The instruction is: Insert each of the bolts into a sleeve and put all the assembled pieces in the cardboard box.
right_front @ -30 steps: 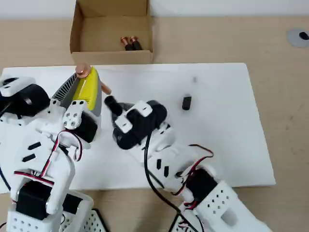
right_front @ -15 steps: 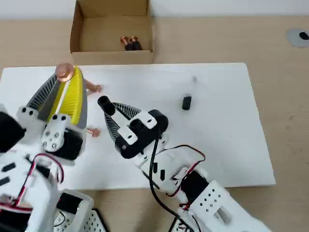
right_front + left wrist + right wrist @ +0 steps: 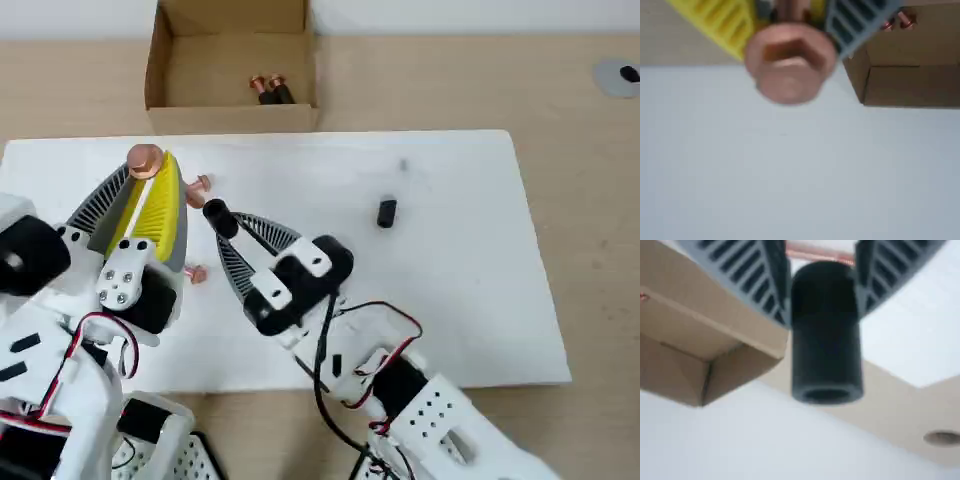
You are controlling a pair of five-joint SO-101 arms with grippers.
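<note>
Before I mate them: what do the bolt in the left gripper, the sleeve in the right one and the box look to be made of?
Bolt: likely metal with a copper-coloured finish; soft sheen on its flanged hexagonal head.
Sleeve: matte black, probably plastic or rubber; no glint, and the look does not settle which.
Cardboard box: plain brown cardboard, dull, with folded flaps.

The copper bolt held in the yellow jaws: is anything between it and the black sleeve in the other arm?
Nothing blocks it outright. In the high view a loose bolt lies on the white board in the gap between the held bolt and the sleeve, probably below both.
</note>
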